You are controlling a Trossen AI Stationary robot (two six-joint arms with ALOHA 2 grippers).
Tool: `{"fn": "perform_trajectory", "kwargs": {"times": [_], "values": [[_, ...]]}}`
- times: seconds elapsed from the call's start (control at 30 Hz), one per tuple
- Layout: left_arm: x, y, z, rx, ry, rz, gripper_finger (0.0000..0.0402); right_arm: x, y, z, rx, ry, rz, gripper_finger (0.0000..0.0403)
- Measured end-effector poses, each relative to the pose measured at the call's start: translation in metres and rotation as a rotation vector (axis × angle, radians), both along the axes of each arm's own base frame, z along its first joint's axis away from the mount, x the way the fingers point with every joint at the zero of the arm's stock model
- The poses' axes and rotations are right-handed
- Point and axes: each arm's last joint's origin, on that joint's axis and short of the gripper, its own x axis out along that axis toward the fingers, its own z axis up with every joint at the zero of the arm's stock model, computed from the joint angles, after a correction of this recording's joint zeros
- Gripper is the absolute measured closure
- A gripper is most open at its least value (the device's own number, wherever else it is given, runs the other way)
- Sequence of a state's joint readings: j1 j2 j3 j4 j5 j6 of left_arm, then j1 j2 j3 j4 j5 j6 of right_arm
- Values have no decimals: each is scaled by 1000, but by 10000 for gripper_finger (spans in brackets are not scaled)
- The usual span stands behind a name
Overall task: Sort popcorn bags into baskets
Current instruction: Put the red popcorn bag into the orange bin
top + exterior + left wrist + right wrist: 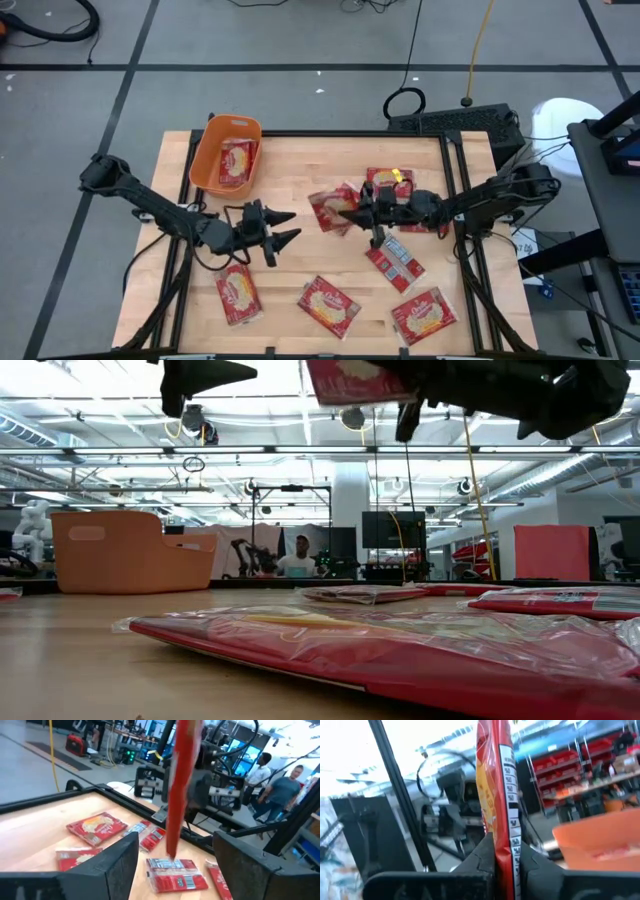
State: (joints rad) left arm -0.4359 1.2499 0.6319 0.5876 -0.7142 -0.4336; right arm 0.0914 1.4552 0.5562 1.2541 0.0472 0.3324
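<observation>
Popcorn bags lay scattered over the wooden counter (300, 170), and one more hung in the air, pinched in the right claw (358, 213) near the counter's middle. That held bag (333, 208) stood edge-on between the shut fingers in the right wrist view (496, 795), red with a strip of black print down one side. In the left wrist view the same bag (180, 780) hung as a thin red strip in front of the other arm.

The left claw (283, 227) hovered over the counter, just left of centre, with its two fingers spread wide and nothing between them. Its tips pointed toward the right claw, with a clear gap between the two.

The orange basket (209, 160) sat at the far left corner of the counter, and two overlapping packets lay flat inside it. In the low view the basket (120, 550) stood upright at the far left.

On the near side of the counter lay three bags face up: one near the left (238, 295), one in the middle (328, 305), and one toward the right (424, 316). A packet showing its silver-grey and red side (396, 260) lay just below the right claw. Another red packet (390, 182) lay beyond the right arm, partly covered by it.

Two people (280, 785) stood in the room behind the counter.
</observation>
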Motion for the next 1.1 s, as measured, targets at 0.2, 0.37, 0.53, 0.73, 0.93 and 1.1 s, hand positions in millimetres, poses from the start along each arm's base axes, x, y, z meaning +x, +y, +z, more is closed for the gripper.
{"fn": "perform_trajectory", "kwargs": {"times": [0.2,0.37,0.53,0.73,0.93,1.1], "values": [[11,11,2,-21,-68,-74,145,11,1,2,37,-14,12,393],[19,15,2,13,-124,-87,107,16,5,2,80,-42,34,390],[25,19,-1,15,-143,-98,64,16,7,3,106,-52,44,387],[30,25,2,7,-209,-171,63,16,8,2,137,-43,-40,386],[37,26,7,8,-220,-177,106,15,8,4,148,-62,-40,386],[47,33,10,0,-226,-196,152,16,8,3,146,-54,-40,385]]}}
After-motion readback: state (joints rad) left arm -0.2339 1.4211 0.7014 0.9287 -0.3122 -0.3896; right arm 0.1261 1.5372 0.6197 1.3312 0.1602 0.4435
